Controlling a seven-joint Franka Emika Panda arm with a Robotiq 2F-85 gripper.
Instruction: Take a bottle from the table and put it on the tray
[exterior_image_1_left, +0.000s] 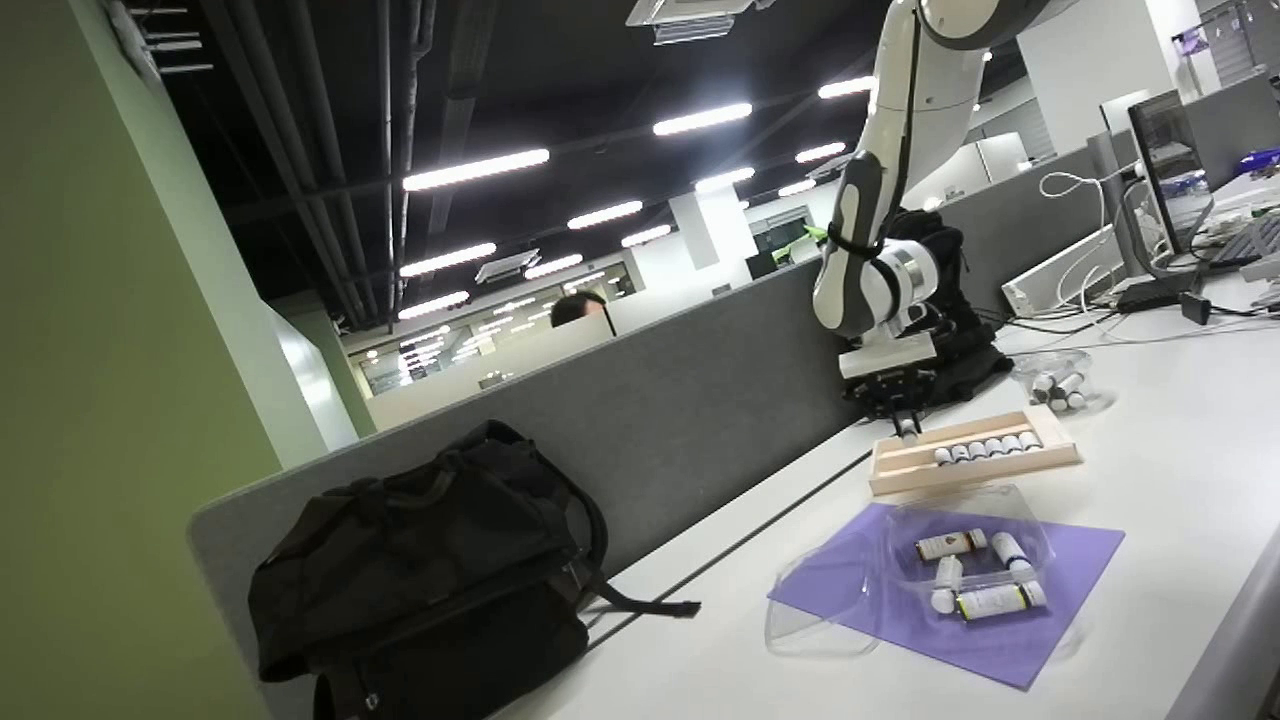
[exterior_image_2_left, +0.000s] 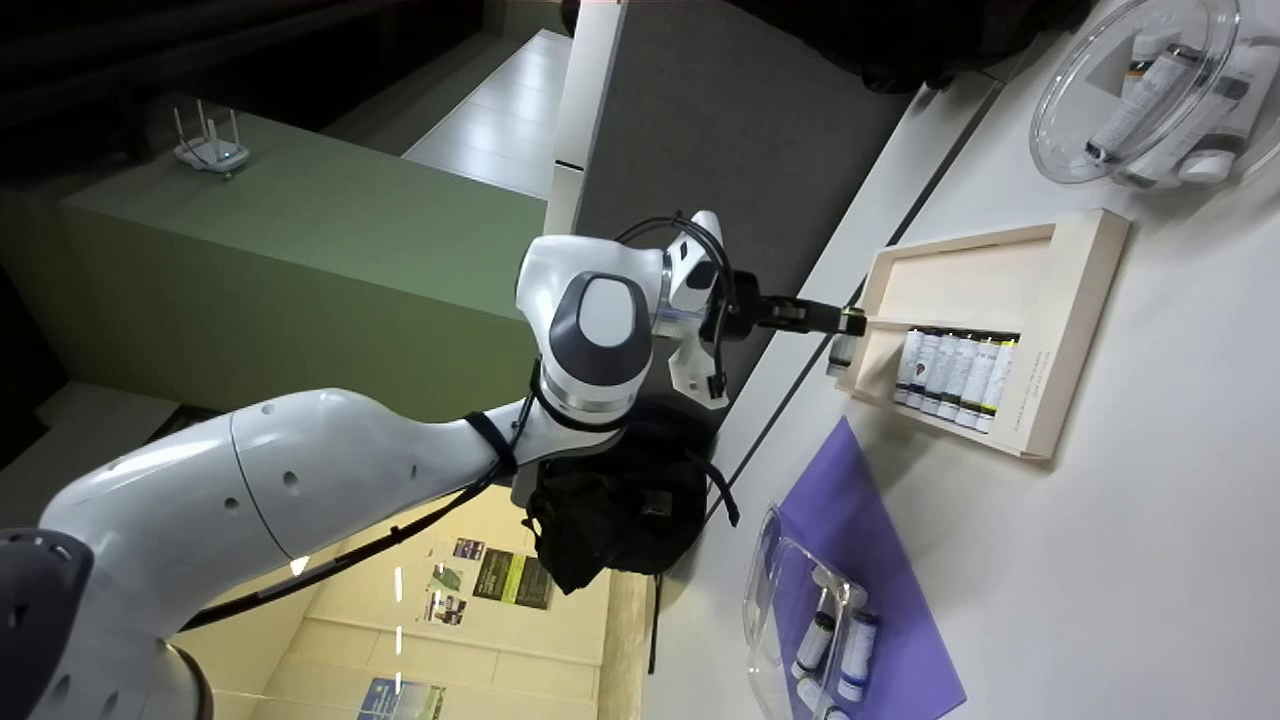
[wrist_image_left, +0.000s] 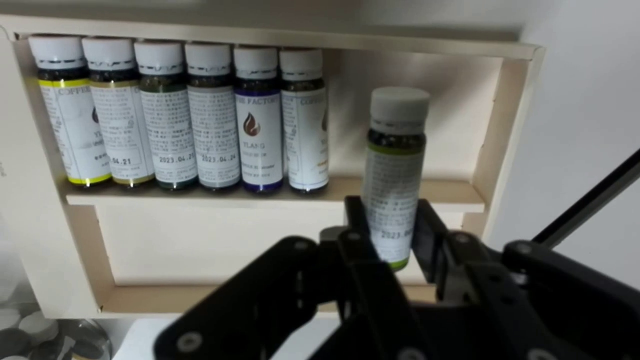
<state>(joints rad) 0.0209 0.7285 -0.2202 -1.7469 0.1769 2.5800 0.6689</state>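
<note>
The gripper (wrist_image_left: 392, 215) is clamped around the lower half of a white-capped bottle (wrist_image_left: 395, 165) with a green-edged label, its cap end free. The bottle is at the wooden tray (wrist_image_left: 270, 36); in the wrist view it overlaps the right part, in front of the slat (wrist_image_left: 165, 200) that splits the tray in two. Whether it touches the wood cannot be told.

Six labelled bottles (wrist_image_left: 212, 135) lie side by side in one compartment, packed toward the left wall in the wrist view, apart from the held bottle.

In an exterior view the tray lies on the white table (exterior_image_1_left: 1180, 460), near a grey divider panel (exterior_image_1_left: 700, 470). On its near side is a purple sheet (exterior_image_1_left: 1085, 550) with a clear plastic container (exterior_image_1_left: 900, 530) and four loose bottles (exterior_image_1_left: 1000, 600). Beyond the tray, far and to the right, stands a round clear tub (exterior_image_2_left: 1040, 150) with more bottles inside. A black backpack (exterior_image_1_left: 430, 570) rests at the left, against the panel.
</note>
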